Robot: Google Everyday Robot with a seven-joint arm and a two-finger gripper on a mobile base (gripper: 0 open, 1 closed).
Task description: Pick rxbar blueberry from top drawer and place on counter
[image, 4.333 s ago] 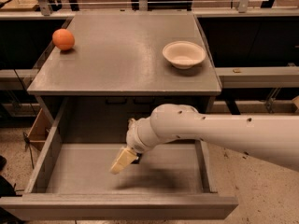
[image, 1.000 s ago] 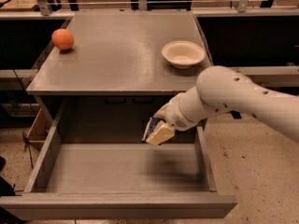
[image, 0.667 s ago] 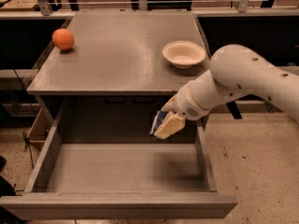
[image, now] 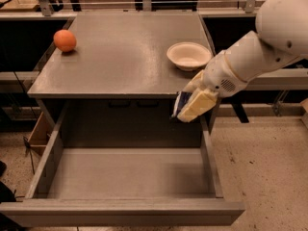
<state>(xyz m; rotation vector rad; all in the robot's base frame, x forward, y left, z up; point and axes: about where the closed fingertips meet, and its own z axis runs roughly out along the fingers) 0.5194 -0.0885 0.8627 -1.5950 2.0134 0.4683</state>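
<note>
Step in hand, as I read it: transfer. The tool (image: 192,105) hangs at the front right corner of the worktop (image: 120,52), just below its edge and above the rear right of the open top drawer (image: 130,177). It is clamped on the rxbar blueberry (image: 181,105); a sliver of dark blue wrapper shows on the left side, between the pale fingers (image: 198,106). The bar is in the air, clear of the drawer floor and not on the worktop.

Drawer bottom shows nothing else in it.

Next move, my judgement: lift until the bar clears the worktop edge, then travel back and left over the bare grey area and set down flat. Watch the white bowl (image: 188,55) near the right edge (it sits just behind the tool, easy to clip on the way up). The orange ball (image: 64,40) is far left, well apart, no issue.

Writing: none readable. The wrapper is mostly hidden by the fingers, so no lettering can be made out. No labels visible on the cabinet or bowl.
</note>
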